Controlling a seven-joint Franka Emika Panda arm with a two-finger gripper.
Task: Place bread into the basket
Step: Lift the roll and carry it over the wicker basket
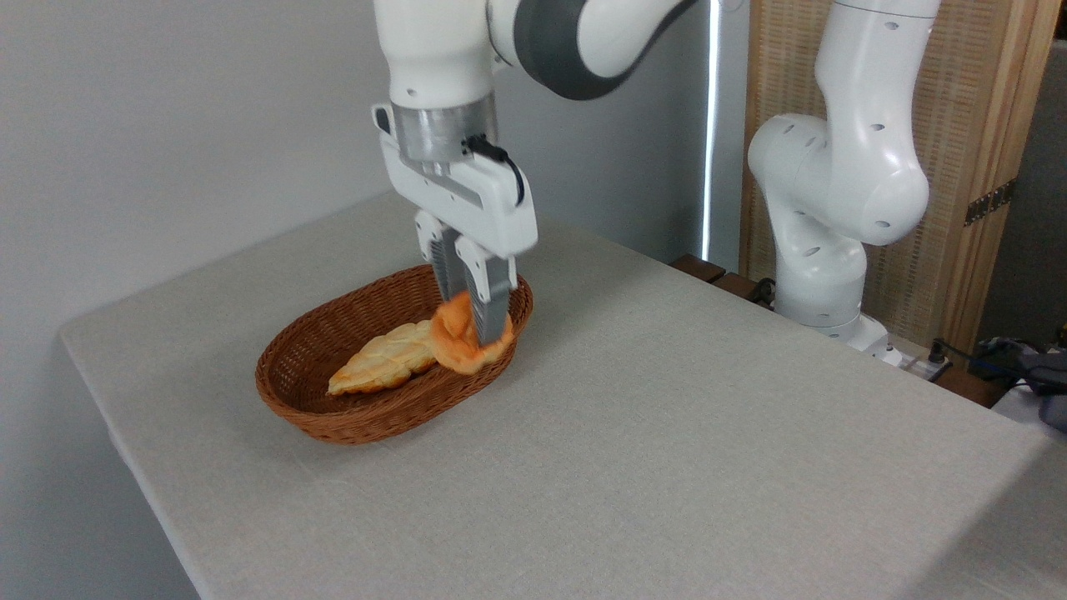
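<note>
My gripper (473, 325) is shut on the bread (457, 340), a small round orange-golden bun. The bun hangs in the air over the right end of the basket (333, 417), an oval reddish-brown wicker one on the left part of the table. The nearer finger (492, 304) crosses the bun's front and hides its middle. Whether the bun touches the basket's rim I cannot tell.
A long pale-yellow braided loaf (379, 360) lies inside the basket, just left of the bun. The grey cloth-covered table (667, 433) spreads to the right and front. The arm's white base (821, 308) stands at the table's far right, before a wooden screen (975, 125).
</note>
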